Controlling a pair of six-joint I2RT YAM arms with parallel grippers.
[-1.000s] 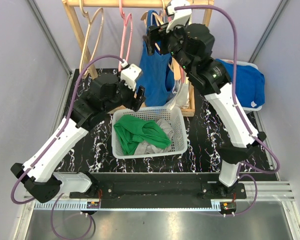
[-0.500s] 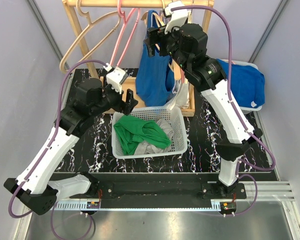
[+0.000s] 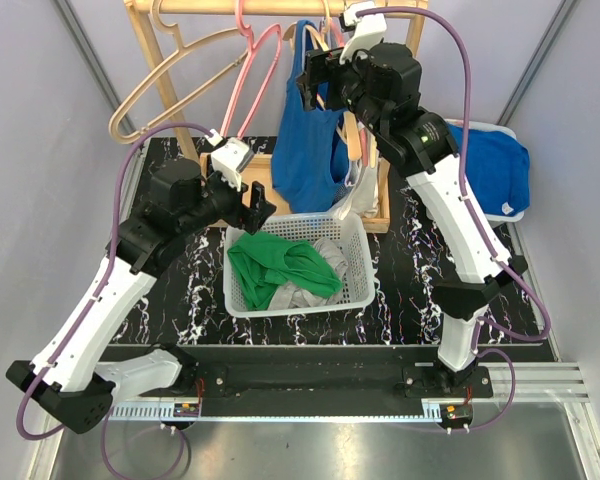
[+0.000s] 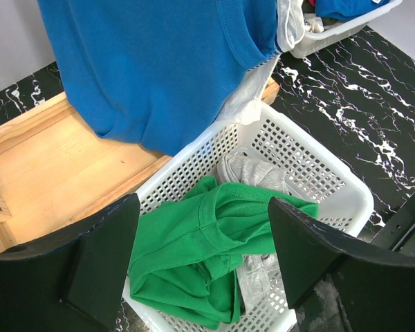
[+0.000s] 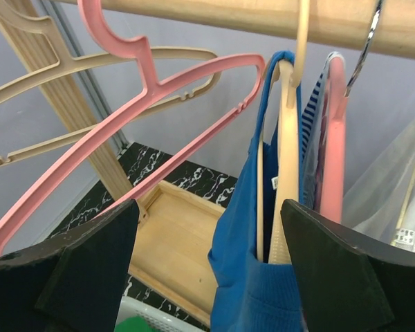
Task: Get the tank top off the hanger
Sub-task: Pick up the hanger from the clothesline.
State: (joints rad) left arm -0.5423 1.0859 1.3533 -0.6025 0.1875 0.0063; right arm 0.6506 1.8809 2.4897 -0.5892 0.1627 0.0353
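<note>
A blue tank top [image 3: 308, 140] hangs on a beige hanger [image 5: 288, 159] from the wooden rail [image 3: 270, 6]; it also shows in the left wrist view [image 4: 152, 62] and the right wrist view [image 5: 252, 277]. My right gripper [image 3: 320, 82] is open, high up at the tank top's strap, with its fingers not closed on it. My left gripper [image 3: 258, 205] is open and empty, over the far-left rim of the white basket [image 3: 352, 235], below and left of the tank top's hem.
The basket [image 4: 332, 180] holds a green garment [image 3: 280, 268] and a grey one [image 3: 328, 250]. Empty pink [image 3: 248, 75] and beige [image 3: 160, 80] hangers hang at the left of the rail. More garments hang right of the tank top. A blue cloth [image 3: 490, 165] lies in a tray at the right.
My left arm has swung left and drawn back from the rack. The empty pink and beige hangers have swung out to the left. My right gripper has shifted slightly down and right at the rail.
</note>
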